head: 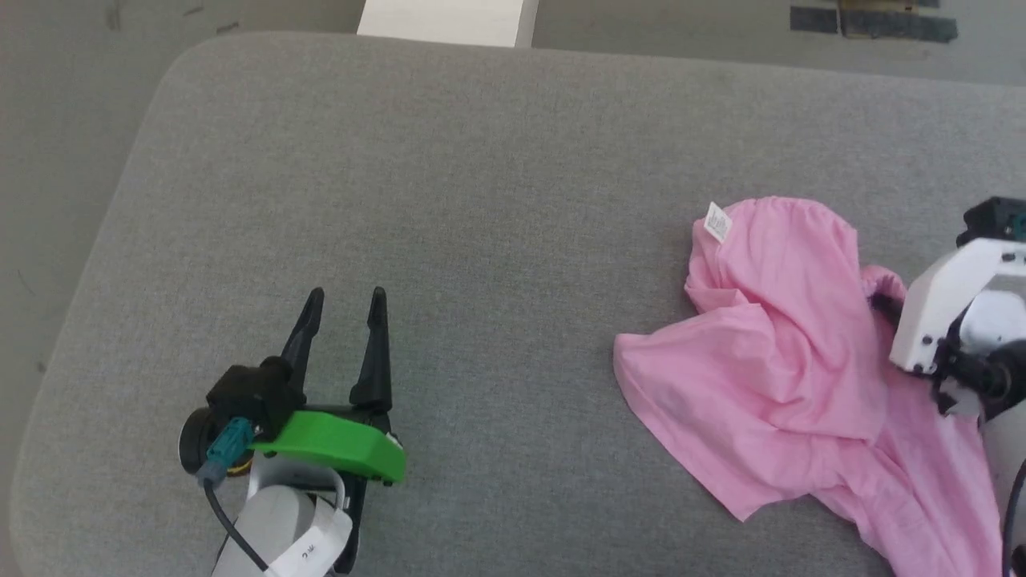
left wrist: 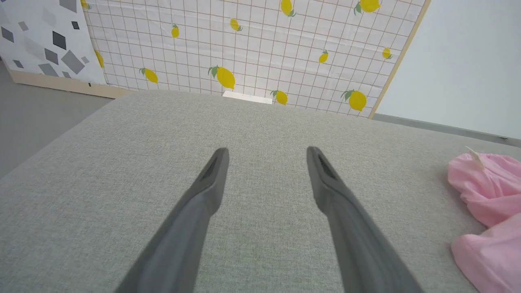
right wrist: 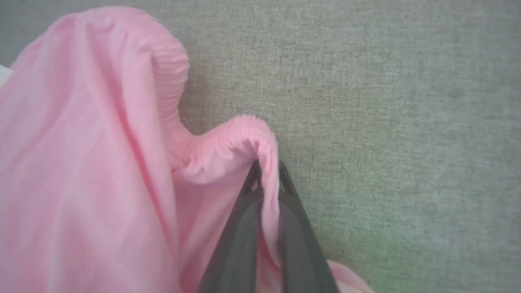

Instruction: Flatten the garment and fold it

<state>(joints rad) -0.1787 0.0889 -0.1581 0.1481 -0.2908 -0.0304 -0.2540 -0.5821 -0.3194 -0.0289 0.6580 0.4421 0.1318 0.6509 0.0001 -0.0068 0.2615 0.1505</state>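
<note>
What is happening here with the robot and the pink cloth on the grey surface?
The robot is starting on the garment, which lies crumpled on the right side of the grey padded surface. Its right gripper is shut on the ribbed edge of the cloth. The left gripper is open and empty, well apart from the cloth. Nothing is flattened or folded yet.

A broad padded surface [head: 481, 184] covered in grey woven fabric is seen, with a rounded corner at its far left. The light pink garment [head: 769, 361] is laid crumpled on its right part, gathered into soft folds, and a small white label [head: 716, 222] is turned up at its far edge. One ribbed edge [right wrist: 244, 126] is raised off the grey fabric.
</note>
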